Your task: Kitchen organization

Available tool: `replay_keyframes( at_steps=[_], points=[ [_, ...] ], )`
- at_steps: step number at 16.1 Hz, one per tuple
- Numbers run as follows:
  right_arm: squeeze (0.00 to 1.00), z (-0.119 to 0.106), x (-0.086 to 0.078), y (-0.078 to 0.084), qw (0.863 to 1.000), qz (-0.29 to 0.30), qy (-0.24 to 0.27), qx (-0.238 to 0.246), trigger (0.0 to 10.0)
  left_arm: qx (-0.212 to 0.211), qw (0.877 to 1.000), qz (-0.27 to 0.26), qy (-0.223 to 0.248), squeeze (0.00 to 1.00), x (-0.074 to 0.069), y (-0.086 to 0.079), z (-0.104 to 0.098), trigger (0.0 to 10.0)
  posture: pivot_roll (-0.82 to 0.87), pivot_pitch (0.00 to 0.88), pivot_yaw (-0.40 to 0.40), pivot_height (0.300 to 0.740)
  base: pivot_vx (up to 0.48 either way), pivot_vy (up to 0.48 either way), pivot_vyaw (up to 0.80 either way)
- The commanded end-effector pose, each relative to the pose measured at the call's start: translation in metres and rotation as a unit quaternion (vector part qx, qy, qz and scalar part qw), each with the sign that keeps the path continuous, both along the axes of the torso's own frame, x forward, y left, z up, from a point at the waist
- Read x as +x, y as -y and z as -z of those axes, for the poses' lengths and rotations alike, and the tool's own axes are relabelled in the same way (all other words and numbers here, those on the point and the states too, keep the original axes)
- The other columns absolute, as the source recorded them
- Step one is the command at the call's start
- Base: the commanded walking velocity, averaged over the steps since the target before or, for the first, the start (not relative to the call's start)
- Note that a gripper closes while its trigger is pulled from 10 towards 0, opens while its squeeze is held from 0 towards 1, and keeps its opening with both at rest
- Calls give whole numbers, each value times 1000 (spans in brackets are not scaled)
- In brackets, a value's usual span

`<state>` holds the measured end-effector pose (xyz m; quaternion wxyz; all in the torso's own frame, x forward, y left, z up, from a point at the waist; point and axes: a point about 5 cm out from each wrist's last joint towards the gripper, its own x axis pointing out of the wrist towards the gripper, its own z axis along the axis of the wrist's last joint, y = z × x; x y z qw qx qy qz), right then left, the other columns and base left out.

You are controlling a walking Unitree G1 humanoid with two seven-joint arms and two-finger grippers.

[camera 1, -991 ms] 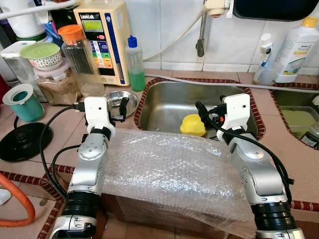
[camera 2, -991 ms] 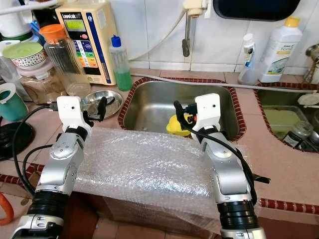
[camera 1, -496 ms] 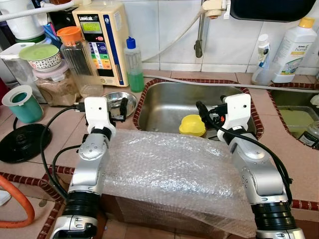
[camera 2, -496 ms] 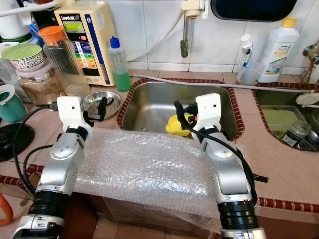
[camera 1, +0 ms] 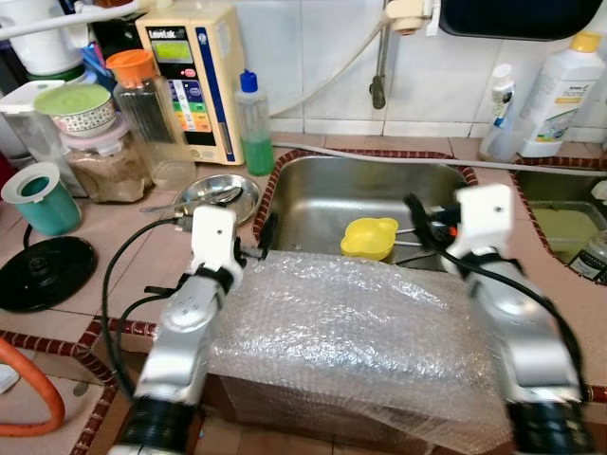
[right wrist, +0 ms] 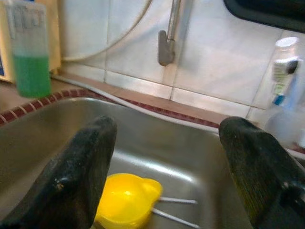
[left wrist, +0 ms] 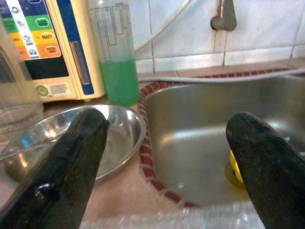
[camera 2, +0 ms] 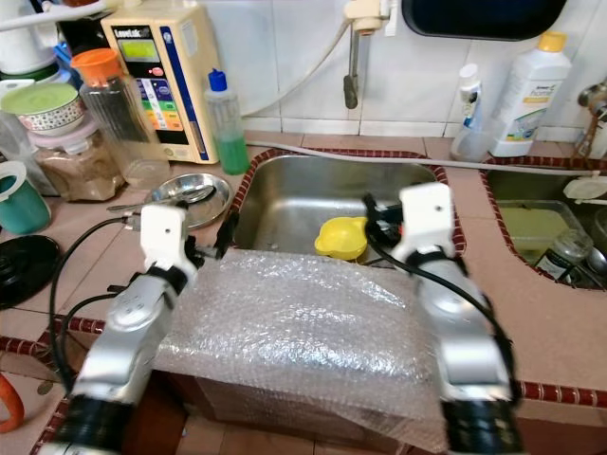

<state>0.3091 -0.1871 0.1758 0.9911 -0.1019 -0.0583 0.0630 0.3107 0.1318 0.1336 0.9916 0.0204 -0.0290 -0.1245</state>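
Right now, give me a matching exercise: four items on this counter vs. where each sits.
Items:
1. yellow cup
2. steel dish
3. bubble wrap
4. teal cup

Places:
A. far left of the counter
B. inside the sink
C. draped over the counter's front edge
D. on the counter just left of the sink

Pairs: 1-B, 2-D, 3-C, 4-A
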Motion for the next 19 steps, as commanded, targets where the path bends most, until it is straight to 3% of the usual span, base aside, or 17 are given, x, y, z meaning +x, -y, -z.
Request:
replay_keyframes(
  at_steps=[1,7,9,13,19],
  points=[
    [0,-8,-6,3,1000,-9,15,-14,10000,3,1000,1,3,0,-4,-7,-6,10000,-41,0,97,740,0,0,0],
    [0,-8,-20,2,999,-38,1,-25,10000,29,999,15,-11,0,-21,-18,-5,10000,-34,0,95,740,0,0,0],
    [0,-6,-38,12,999,-29,-5,-38,10000,21,1000,1,-23,0,-28,-21,-3,10000,-40,0,103,740,0,0,0],
    [0,-5,-45,21,999,-16,-15,-39,10000,21,999,-8,-27,0,-39,-23,0,10000,-39,0,101,740,0,0,0],
    [0,-7,-40,12,1000,2,-2,-20,10000,3,1000,-21,-20,0,-31,-23,-10,10000,-36,0,100,740,0,0,0]
  ],
)
